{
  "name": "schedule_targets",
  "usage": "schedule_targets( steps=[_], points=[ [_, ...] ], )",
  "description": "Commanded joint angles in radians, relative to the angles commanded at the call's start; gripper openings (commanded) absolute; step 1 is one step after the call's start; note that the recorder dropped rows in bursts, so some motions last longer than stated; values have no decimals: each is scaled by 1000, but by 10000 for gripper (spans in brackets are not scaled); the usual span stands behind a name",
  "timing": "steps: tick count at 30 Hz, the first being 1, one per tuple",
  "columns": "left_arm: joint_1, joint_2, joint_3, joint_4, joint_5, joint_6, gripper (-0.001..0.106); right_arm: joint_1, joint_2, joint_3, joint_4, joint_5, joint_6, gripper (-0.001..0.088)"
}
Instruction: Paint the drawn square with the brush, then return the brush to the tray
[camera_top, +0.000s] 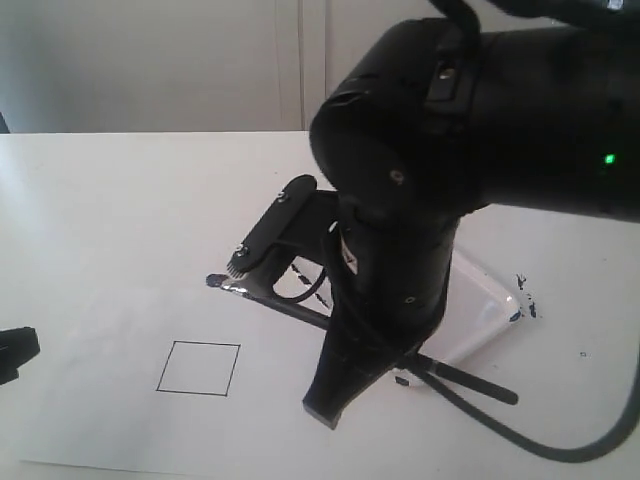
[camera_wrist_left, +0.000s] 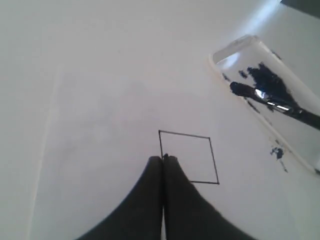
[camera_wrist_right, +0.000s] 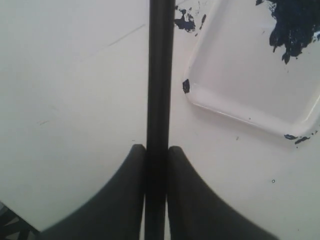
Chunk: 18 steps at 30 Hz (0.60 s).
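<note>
My right gripper (camera_wrist_right: 156, 148) is shut on the black handle of the brush (camera_wrist_right: 160, 75). In the exterior view the brush (camera_top: 290, 303) runs slantwise under the right arm (camera_top: 430, 200), its dark wet tip just past the paper's far edge. The drawn square (camera_top: 198, 368) is a bare black outline with nothing inside it. My left gripper (camera_wrist_left: 163, 158) is shut and holds nothing, its tips well above the table. The clear tray (camera_top: 480, 310) lies to the right of the arm. A dark paint blotch (camera_wrist_right: 295, 25) sits in the tray (camera_wrist_right: 240, 75).
The white paper sheet (camera_top: 110, 400) covers the near left of the table. Paint flecks (camera_top: 525, 300) dot the table by the tray's right corner. A black cable (camera_top: 520, 440) loops low at the right. The big right arm hides the middle of the scene.
</note>
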Motion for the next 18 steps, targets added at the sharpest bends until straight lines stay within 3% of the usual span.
schedule_targets(
  steps=[6,18],
  points=[
    [0,174,-22,-23,11,24,0,26,34,-26,2,0,0,0],
    [0,386,-22,-36,67,47,0,30,48,-26,22,0,-4,0]
  ],
)
